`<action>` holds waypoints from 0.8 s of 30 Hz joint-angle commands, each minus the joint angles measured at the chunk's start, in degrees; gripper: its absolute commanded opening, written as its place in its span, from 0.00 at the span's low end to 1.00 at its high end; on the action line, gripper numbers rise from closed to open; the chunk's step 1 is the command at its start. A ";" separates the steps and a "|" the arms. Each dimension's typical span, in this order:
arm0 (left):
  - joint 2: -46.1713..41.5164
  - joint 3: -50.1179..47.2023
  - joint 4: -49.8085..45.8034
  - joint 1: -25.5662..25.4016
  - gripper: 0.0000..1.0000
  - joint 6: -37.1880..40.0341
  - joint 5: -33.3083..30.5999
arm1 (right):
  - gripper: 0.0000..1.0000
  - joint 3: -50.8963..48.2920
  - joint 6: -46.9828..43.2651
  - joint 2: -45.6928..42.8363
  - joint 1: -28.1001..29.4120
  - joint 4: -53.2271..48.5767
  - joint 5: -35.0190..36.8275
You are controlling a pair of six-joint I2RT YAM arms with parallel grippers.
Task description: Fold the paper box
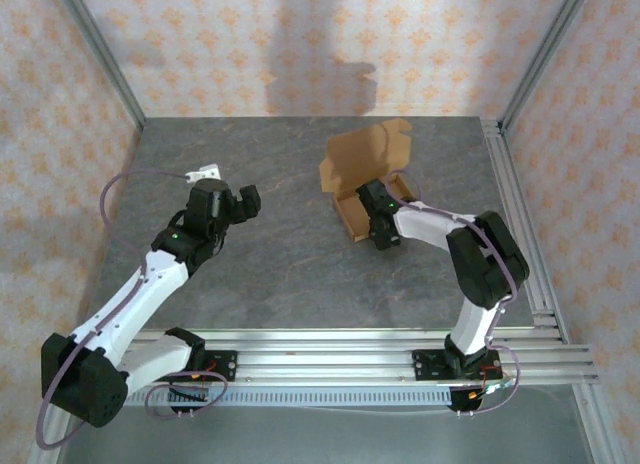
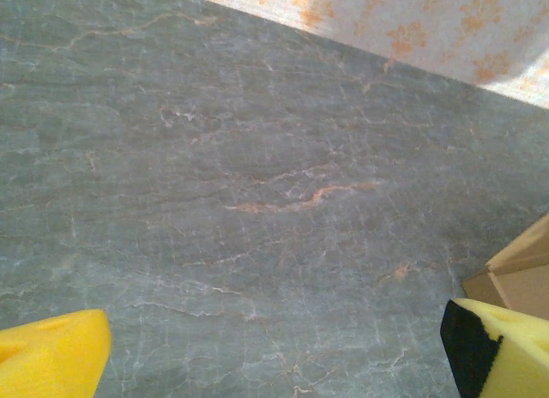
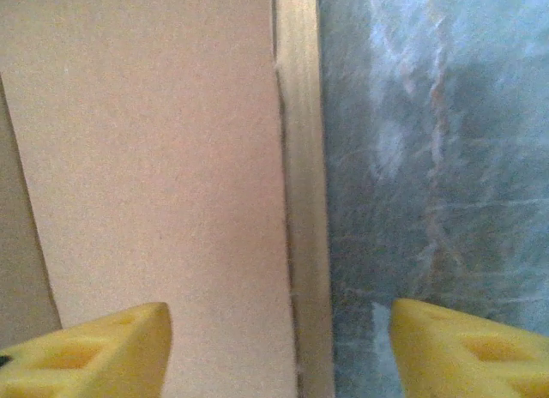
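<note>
Table (image 1: 250, 254): grey stone-pattern top. Box (image 1: 362, 164) sits right of centre toward the back, lid flap upright and, in my judgement, not yet folded shut. Right gripper (image 3: 279, 329) straddles the box's side wall, jaws apart, gripping nothing, likely placed to work that wall. Left gripper (image 2: 274, 351) hovers wide open, holding nothing.

The paper box (image 3: 154, 158) is very close and takes up the left half of the view. It is plain brown card, flat and smooth. A thin paler strip of card runs straight up and down along its right edge. Next to that strip is the grey table (image 3: 429, 158) with light wavy lines in it. At the bottom, the right gripper (image 3: 279, 355) has its two yellow fingers (image 3: 94, 346) wide apart, one over the card and one over the table, with the box edge between them.
</note>
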 commanded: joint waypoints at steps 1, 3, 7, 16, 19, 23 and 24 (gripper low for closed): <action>2.61 3.04 0.27 -2.36 1.00 -0.43 -3.03 | 0.74 -2.85 -5.17 -5.58 -0.17 -2.06 6.99; 5.15 3.91 0.66 -4.60 1.00 -2.04 -3.79 | 0.76 -4.81 -8.41 -8.05 -0.26 -0.90 9.14; 12.25 7.95 -1.08 -10.09 1.00 -7.72 -5.59 | 0.77 -8.67 -19.67 -13.06 -0.65 4.61 11.35; 29.98 24.20 -14.70 -19.57 0.81 -20.76 -10.19 | 0.85 -20.16 -37.52 -24.40 -9.52 19.78 4.83; 37.44 33.14 -22.98 -20.85 0.76 -24.13 -10.27 | 0.85 -20.15 -41.18 -26.65 -11.89 18.56 5.40; 44.87 40.62 -26.23 -23.09 0.72 -24.36 -9.14 | 0.84 -20.60 -44.28 -29.07 -13.44 19.39 5.45; 46.37 42.05 -26.59 -23.63 0.71 -24.48 -8.99 | 0.84 -20.71 -45.03 -29.53 -13.69 19.39 5.84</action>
